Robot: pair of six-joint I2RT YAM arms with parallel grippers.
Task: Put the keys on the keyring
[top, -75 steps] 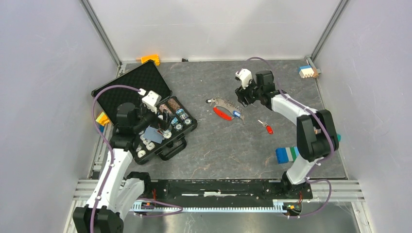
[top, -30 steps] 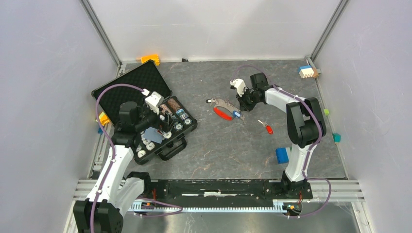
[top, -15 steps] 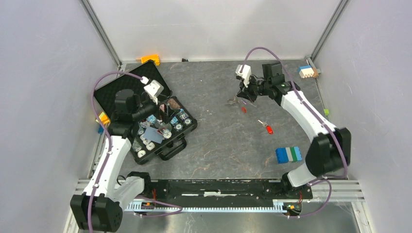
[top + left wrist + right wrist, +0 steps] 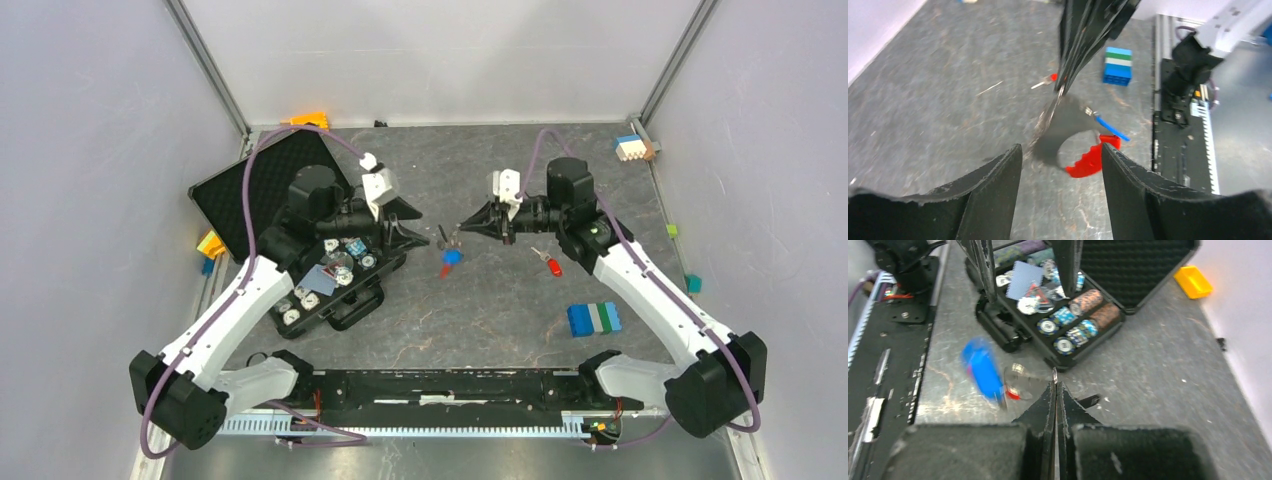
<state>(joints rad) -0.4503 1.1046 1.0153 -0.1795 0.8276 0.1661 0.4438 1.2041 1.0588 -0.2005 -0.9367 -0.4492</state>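
Observation:
My right gripper is shut on the small metal ring end of the keyring, held above the table's middle. Its grey strap, long red clip and the blue-headed key dangle below the fingertips. The ring sticks out past them, with the blue key blurred to the left. My left gripper faces the right one from the left. It is open, and the keyring hangs just beyond its tips. The red-headed key lies on the table to the right.
An open black case of poker chips sits under the left arm. A blue, green and white block lies at front right. Small blocks sit at the back left, the back right and the left edge.
The left arm swung off the case to the table's middle, its jaws narrowing somewhat. The right gripper lifted the keyring off the table and turned to face left.

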